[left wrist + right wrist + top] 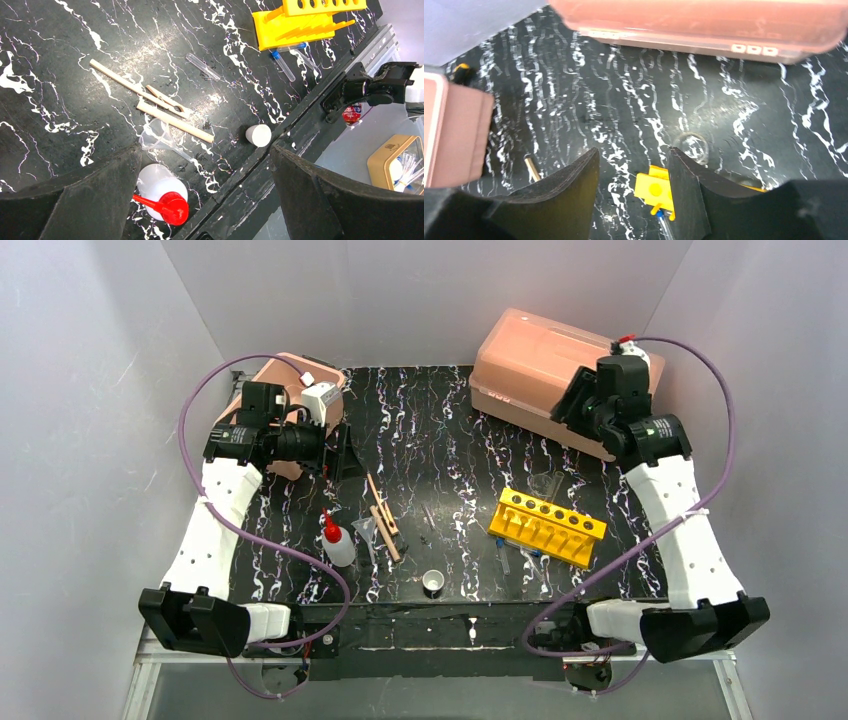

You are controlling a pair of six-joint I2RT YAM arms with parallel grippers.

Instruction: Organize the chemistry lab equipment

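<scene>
While both arms hang over the far half of the table (440,440), the top view shows us the equipment lying loose nearer the front. The squeeze bottle (337,543) is just beside the wooden clamps (383,515), and the tiny white cup (433,582) sits near the front edge. The yellow rack (547,525) is to the right. The left gripper (346,458) hovers by a smaller pink container (285,375) at back left. The right gripper (570,405) hovers at the front of the pink lidded box (530,360).

From the left wrist we see its fingers (75,200) spread wide with nothing between them. Below lie the bottle, the clamps, the cup and the blue-capped tubes (282,62), which are loose at the foot of the rack.

From the right wrist we see the fingers (574,190) parted partway and holding nothing. The clear glass beaker (691,147) sits just past the right finger, near a corner of the rack. We cannot tell whether it stands upright.

We judge the beaker to be the right arm's next pick. We would shift across until the jaws straddle its wall, keeping off the rack corner. Then we would come down straight, close gently on the slippery glass and lift without tilting.
</scene>
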